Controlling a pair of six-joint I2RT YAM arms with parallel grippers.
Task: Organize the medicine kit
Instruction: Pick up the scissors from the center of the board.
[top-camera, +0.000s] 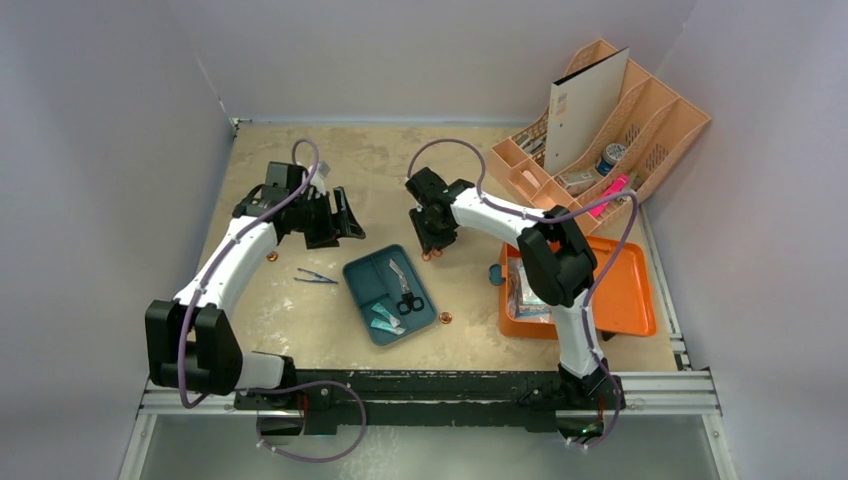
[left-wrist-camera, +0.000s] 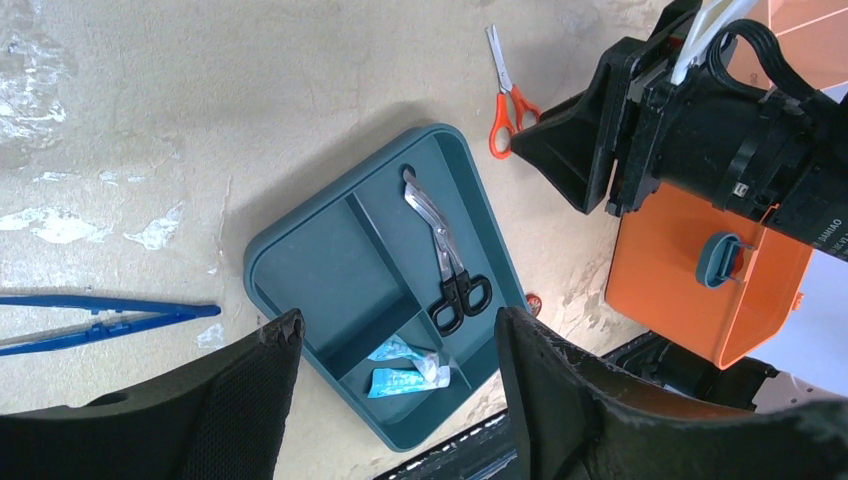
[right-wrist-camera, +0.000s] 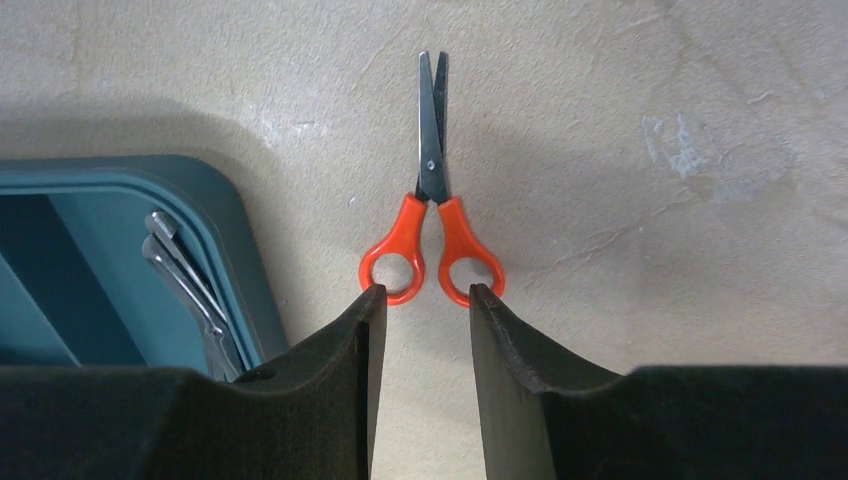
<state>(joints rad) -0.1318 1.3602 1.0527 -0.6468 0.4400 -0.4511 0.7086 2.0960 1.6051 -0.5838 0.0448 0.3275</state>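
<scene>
Narrowly parted, my right pincer (right-wrist-camera: 420, 300) points down at the worktop (right-wrist-camera: 650, 120) and holds nothing. Its fingertips (right-wrist-camera: 372, 300) sit right at the two handle loops of the orange scissors (right-wrist-camera: 432, 220); I cannot tell whether they touch. The scissors lie slightly open and flat, blades toward 12 o'clock in my wrist view. My left pincer (left-wrist-camera: 400, 325) is spread wide and also empty.

Nearest my bases, in the overhead view, lies the teal tray (top-camera: 362, 275). Black-handled shears (left-wrist-camera: 445, 260) rest in its long compartment, and blue packets (left-wrist-camera: 405, 370) lie in the small compartment at its near end. At 3 o'clock from the tray, on the right side of the worktop, sits the medicine kit (top-camera: 630, 290), orange and open upward, with my right arm crossing over its left part. A grey-blue latch (left-wrist-camera: 722, 257) shows on its side wall. Blue tweezers (top-camera: 315, 276) lie on the bare worktop at 9 o'clock from the tray, just beside it.

Farther out, the scissors and my right pincer are at 1 o'clock from the tray, and my left pincer is at 11 o'clock. In the far right corner stands the peach organizer (top-camera: 660, 130).
</scene>
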